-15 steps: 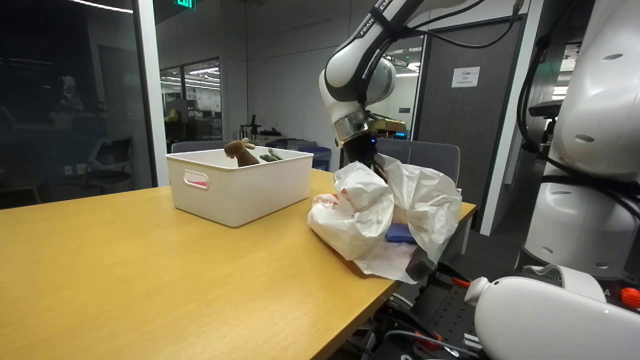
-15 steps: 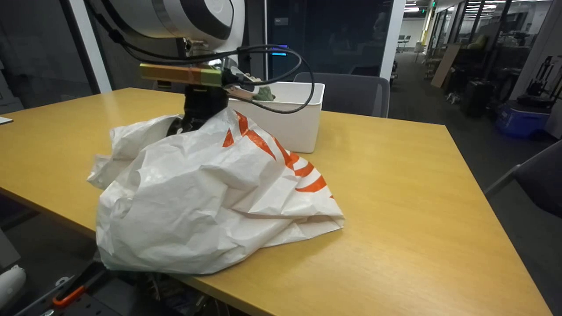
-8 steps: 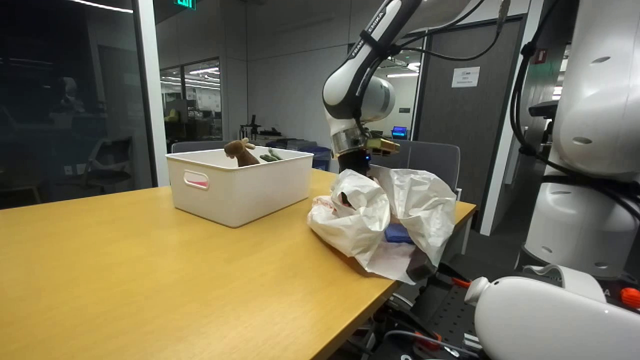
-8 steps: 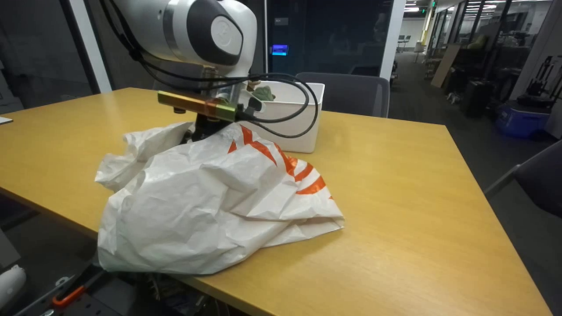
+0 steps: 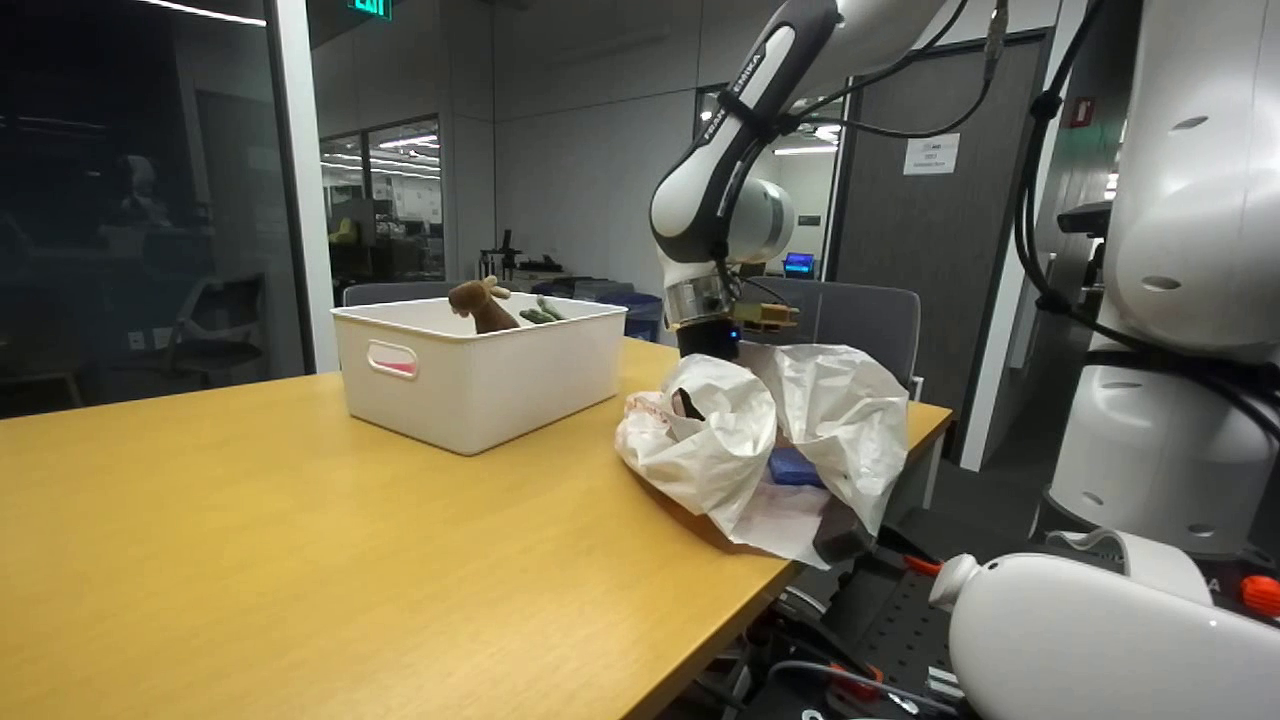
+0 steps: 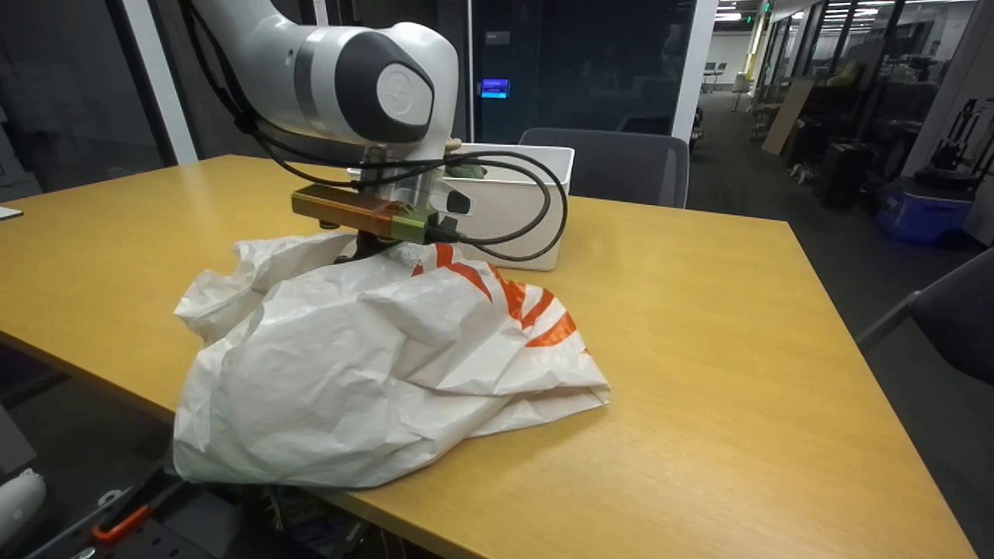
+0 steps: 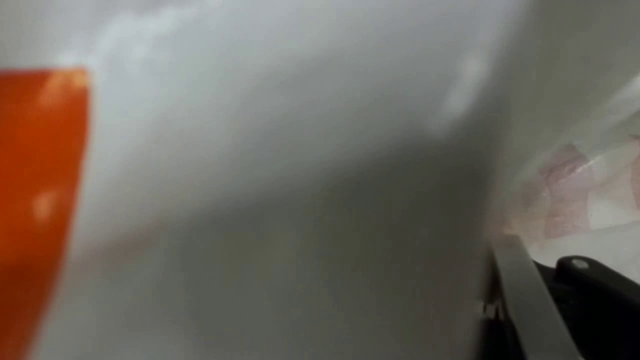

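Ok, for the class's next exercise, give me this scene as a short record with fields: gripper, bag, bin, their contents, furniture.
Gripper: down among the folds of the white bag; fingers largely hidden, so open or shut cannot be told
Bag: crumpled, orange markings, lying at an edge of the table
In bag's mouth: blue item, too covered to identify
Bin: white, on the table
In bin: brown toy, green thing
Furniture: table, gray chair
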Available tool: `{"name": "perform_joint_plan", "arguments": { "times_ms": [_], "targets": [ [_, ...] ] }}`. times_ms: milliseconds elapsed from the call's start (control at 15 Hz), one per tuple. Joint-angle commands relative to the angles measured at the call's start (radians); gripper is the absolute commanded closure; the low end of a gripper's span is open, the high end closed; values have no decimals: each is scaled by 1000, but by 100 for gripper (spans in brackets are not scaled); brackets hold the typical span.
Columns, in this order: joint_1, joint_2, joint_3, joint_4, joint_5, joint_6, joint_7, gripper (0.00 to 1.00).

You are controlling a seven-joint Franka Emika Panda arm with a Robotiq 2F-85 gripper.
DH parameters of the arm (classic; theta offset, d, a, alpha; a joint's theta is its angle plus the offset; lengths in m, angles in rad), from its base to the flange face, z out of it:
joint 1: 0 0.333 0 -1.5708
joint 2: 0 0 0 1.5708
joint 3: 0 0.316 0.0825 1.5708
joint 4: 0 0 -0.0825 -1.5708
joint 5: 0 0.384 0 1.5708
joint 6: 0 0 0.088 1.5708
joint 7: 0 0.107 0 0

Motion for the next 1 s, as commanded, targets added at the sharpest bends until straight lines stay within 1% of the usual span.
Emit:
{"name": "perform_joint_plan", "arguments": {
  "times_ms": [0,200,333,400,467,533,667,800,933],
  "targets": [
    [-7,-57,3,-26,-15,6,-5,68],
    [-1,-115,1,-37,-92,-7,33,68],
    [-2,-154,1,-35,-102,-53,19,68],
    [-3,-170,2,-22,-64,-130,-41,68],
    [-2,-188,-1,-17,-37,-181,-84,68],
    [1,-207,-4,-8,-15,-263,-143,68],
    [7,-242,-10,7,7,-399,-244,68],
    [15,-274,-17,17,19,-490,-348,68],
    [21,-296,-25,26,31,-541,-454,68]
  ]
}}
